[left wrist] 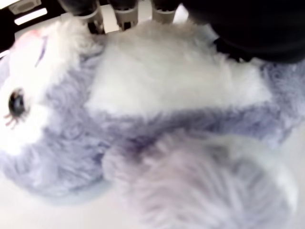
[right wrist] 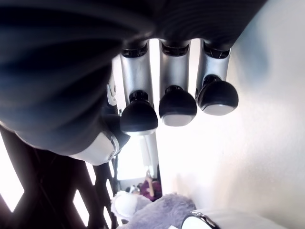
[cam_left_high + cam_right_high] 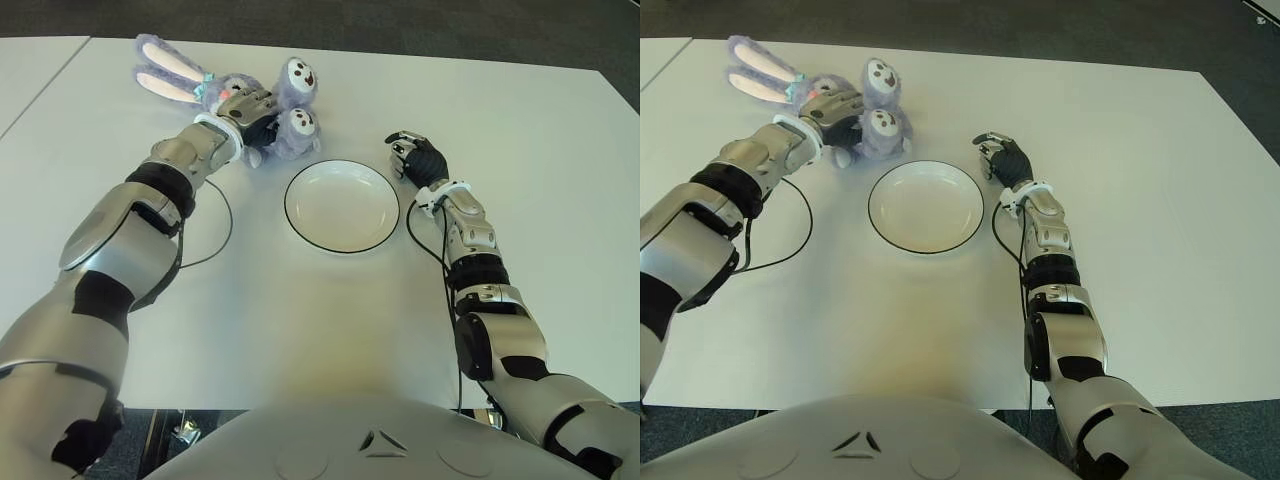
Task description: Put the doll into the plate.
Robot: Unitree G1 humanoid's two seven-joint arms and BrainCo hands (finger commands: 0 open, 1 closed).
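The doll (image 3: 292, 118) is a purple plush bunny with long pink-lined ears, lying on the white table (image 3: 520, 130) just behind and left of the plate. The white plate (image 3: 342, 205) has a dark rim, holds nothing and sits in the middle of the table. My left hand (image 3: 245, 108) is on the doll's body with its fingers open; the left wrist view is filled with the doll's fur (image 1: 167, 95). My right hand (image 3: 415, 157) shows just right of the plate, with its fingers (image 2: 177, 102) loosely bent and holding nothing.
A thin black cable loops over the table beside each forearm, one at the left (image 3: 226, 228) and one at the right (image 3: 425, 240). A second table (image 3: 30, 70) adjoins at the far left. The table's far edge runs just behind the doll's ears (image 3: 165, 72).
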